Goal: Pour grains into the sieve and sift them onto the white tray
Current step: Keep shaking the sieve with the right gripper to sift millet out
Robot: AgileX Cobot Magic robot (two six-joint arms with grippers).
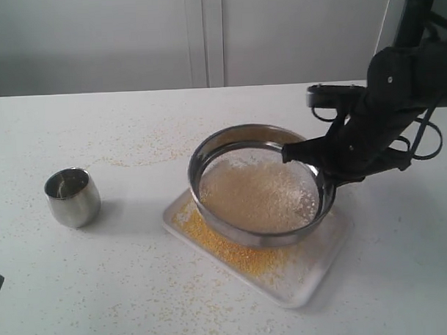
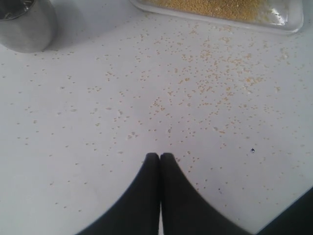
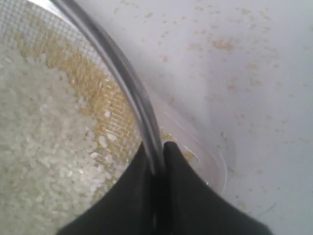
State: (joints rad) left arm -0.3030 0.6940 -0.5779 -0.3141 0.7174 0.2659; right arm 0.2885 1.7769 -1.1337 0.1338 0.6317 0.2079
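Note:
The steel sieve point(image 1: 208, 157) hangs tilted just above the white tray point(image 1: 322, 270), and my right gripper point(image 1: 309, 156) is shut on its rim point(image 3: 122, 73). Whitish rice-like grains point(image 1: 257, 196) fill the mesh point(image 3: 44, 142). Yellow-orange granules point(image 1: 211, 245) lie on the tray under the sieve. My right gripper point(image 3: 156, 149) pinches the rim between its two black fingers. My left gripper point(image 2: 159, 157) is shut on nothing, well above the table near the front left. The tray's near rim point(image 2: 288, 24) with yellow granules point(image 2: 215, 6) shows in the left wrist view.
A small steel cup point(image 1: 72, 196) stands upright on the table left of the tray, also seen as a cup point(image 2: 24, 24) in the left wrist view. Loose granules point(image 2: 210, 93) are scattered over the white table. A wall runs behind the table.

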